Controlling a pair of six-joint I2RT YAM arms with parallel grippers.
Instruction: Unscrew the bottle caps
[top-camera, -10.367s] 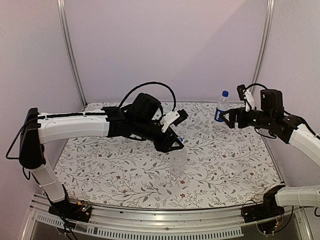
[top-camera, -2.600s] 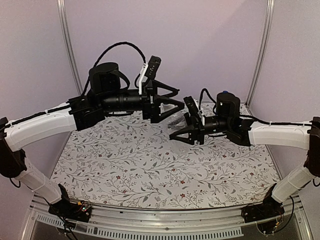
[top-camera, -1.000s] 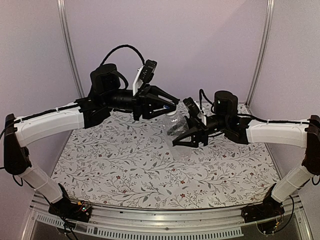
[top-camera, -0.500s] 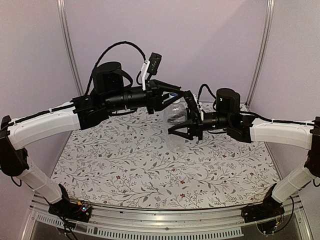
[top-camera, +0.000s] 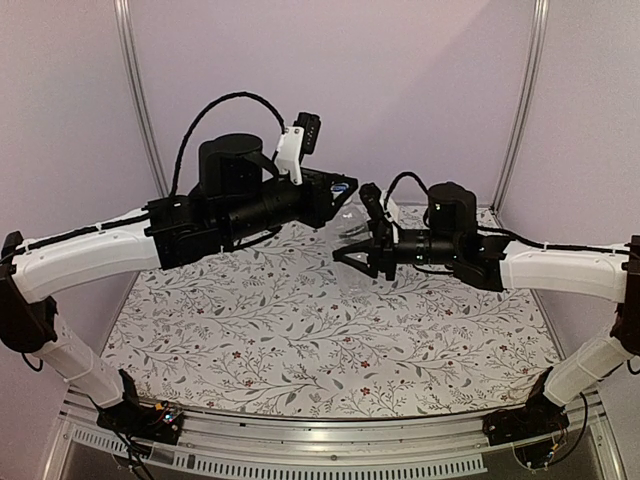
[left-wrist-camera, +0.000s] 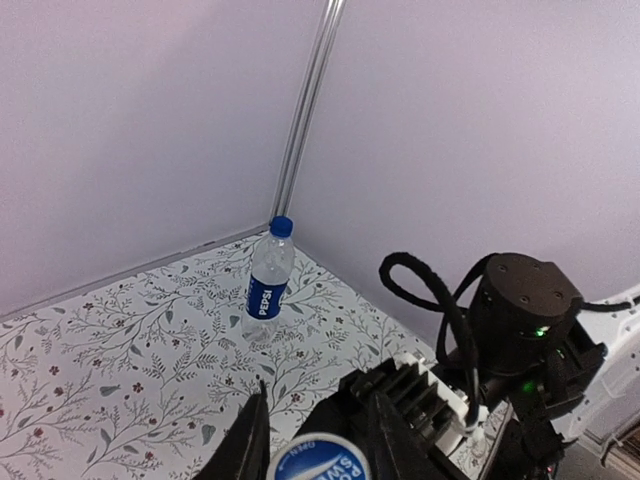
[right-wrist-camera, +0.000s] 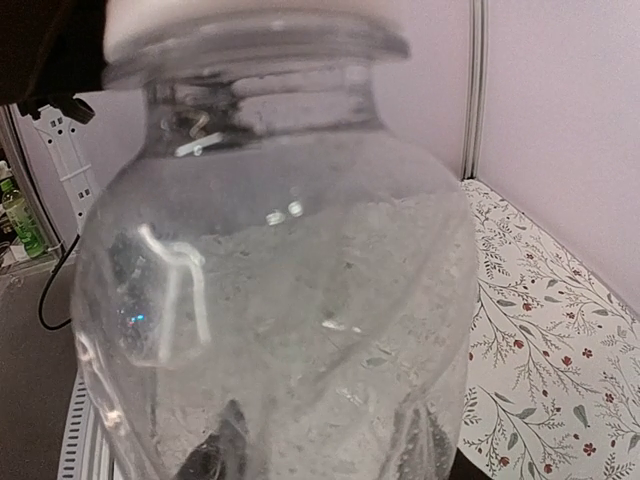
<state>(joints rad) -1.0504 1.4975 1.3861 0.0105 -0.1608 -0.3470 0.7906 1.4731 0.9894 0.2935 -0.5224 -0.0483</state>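
Above the table (top-camera: 250, 340), your left gripper (top-camera: 338, 192) pinches the blue cap (left-wrist-camera: 318, 465) of the plain clear bottle (right-wrist-camera: 280, 300) clamped in your right gripper (top-camera: 352, 250), probably mid-twist, while the capped Pepsi bottle (left-wrist-camera: 267, 290) stands untouched near the back corner

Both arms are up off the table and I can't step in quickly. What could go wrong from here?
1. The right claw holds the plain bottle above the table. Its wall looks creased, so it may slip or spin with the twist.
2. The left claw pinches the blue cap at its fingertips, so the cap could drop once free.
3. The two claws sit nearly against each other, so a twist may knock them together.
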